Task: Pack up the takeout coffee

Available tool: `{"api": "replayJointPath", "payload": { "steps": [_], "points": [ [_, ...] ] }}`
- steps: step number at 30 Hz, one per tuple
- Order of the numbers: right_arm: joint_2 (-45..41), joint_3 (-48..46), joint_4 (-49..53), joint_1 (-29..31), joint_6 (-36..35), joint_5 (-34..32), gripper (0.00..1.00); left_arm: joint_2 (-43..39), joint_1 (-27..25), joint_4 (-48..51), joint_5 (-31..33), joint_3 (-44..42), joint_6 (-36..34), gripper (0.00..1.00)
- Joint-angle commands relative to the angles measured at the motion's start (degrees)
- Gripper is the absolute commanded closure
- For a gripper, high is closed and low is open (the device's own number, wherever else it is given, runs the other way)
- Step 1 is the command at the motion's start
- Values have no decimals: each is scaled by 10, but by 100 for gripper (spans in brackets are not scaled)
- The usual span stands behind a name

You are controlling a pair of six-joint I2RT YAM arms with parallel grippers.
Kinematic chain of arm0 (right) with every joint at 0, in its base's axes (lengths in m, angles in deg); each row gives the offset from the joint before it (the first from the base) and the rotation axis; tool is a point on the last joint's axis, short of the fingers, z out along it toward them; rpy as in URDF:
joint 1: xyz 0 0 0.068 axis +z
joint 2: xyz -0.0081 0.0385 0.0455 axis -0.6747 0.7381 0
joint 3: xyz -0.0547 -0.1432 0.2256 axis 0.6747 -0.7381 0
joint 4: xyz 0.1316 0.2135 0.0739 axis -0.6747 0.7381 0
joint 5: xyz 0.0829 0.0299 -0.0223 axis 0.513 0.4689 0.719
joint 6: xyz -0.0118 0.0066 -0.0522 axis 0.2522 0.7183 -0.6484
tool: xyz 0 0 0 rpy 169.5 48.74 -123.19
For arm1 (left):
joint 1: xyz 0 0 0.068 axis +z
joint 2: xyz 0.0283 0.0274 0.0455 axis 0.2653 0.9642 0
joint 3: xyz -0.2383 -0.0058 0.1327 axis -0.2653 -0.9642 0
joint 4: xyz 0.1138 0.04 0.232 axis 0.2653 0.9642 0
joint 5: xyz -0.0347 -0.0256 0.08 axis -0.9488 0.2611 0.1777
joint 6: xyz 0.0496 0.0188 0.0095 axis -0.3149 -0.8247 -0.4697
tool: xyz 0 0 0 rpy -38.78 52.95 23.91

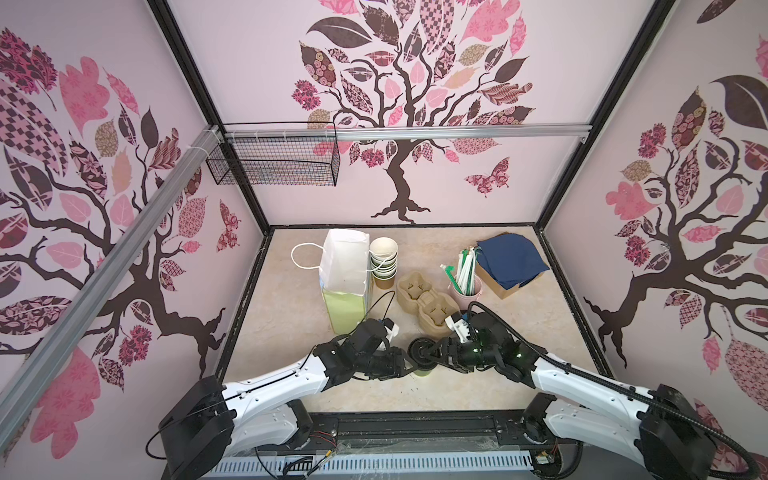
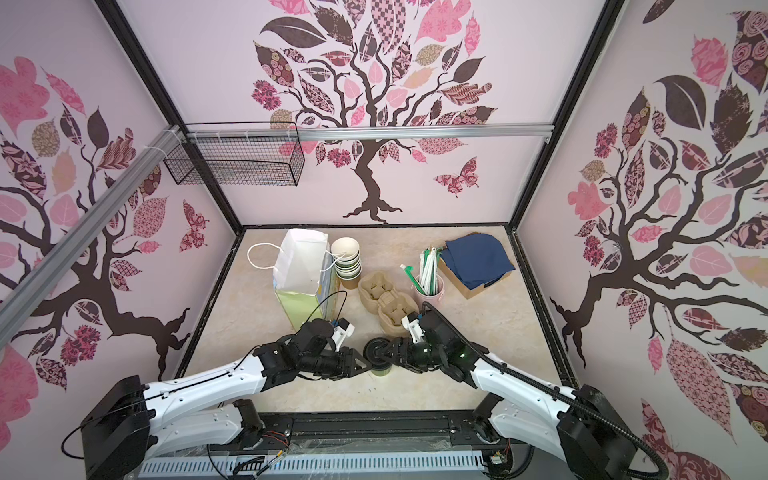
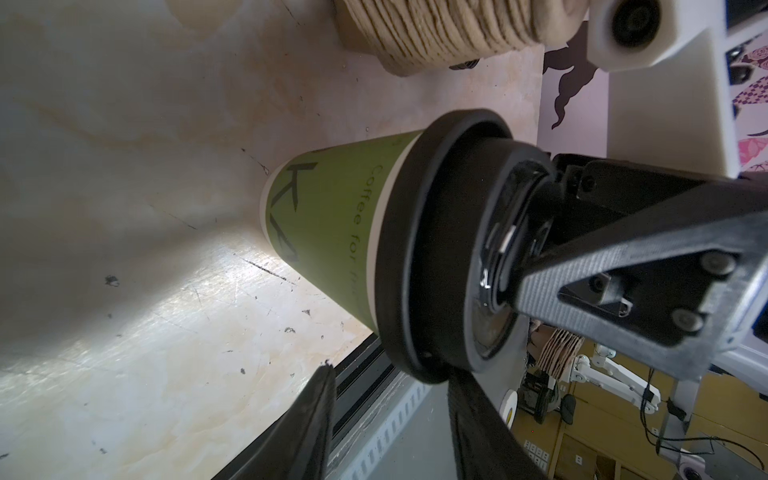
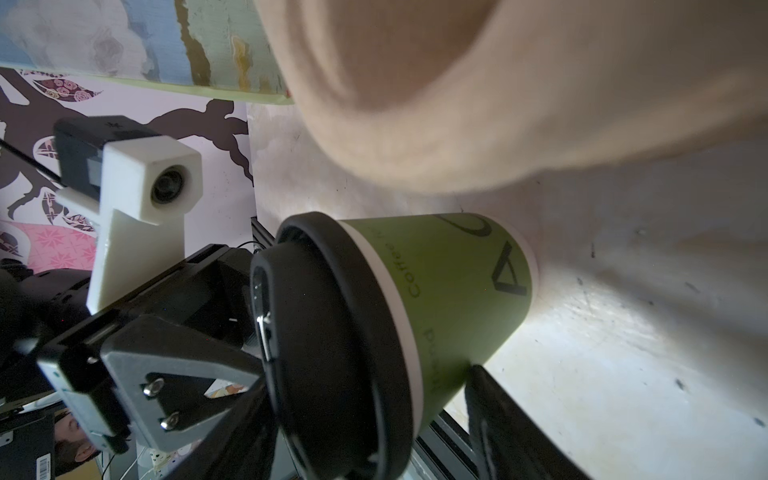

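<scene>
The takeout coffee (image 1: 419, 352) (image 2: 376, 352) stands upright near the table's front middle, a green paper cup (image 3: 332, 224) (image 4: 457, 282) with a black sip lid (image 3: 432, 249) pushed on. Both grippers meet over it. My left gripper (image 1: 409, 365) (image 3: 390, 372) comes from the left with its jaws apart. One of its fingers (image 3: 478, 415) rests against the lid's rim, the other is free beside the cup. My right gripper (image 1: 434, 357) (image 4: 365, 378) comes from the right, also open. One finger (image 3: 602, 266) lies on the lid's top, the other finger (image 4: 503, 415) touches the green wall lower down.
A stack of pulp cup carriers (image 1: 424, 299) stands just behind the cup. Behind the left arm are a white paper bag (image 1: 345, 270) and a stack of lidless cups (image 1: 383, 259). At the back right are a pink cup of straws (image 1: 467, 286) and a box with blue napkins (image 1: 509, 259).
</scene>
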Motion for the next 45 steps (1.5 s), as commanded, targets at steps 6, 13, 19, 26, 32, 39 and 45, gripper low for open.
{"api": "replayJointPath", "payload": {
  "steps": [6, 13, 19, 26, 32, 39, 45],
  "points": [
    [-12, -12, 52, -1, 5, -19, 29, -35, 3, 133, 97, 28, -37, 46],
    [-17, -14, 34, -1, 17, -13, 28, -66, 3, 131, 95, 64, -45, 40],
    [-41, -4, 18, -1, 30, -14, 21, -81, 3, 129, 110, 86, -45, 36],
    [-67, 5, 20, 0, 29, -18, 15, -59, 3, 121, 119, 104, -49, 28],
    [-128, 18, 108, -1, 9, -38, 16, -26, 9, 116, 128, 124, -53, 19],
    [-228, -25, 196, 0, 7, -57, 24, 2, 13, 105, 118, 132, -57, 17],
    [-185, -31, 155, -1, -1, -34, 28, 17, 18, 101, 106, 128, -56, 19]
  ]
}}
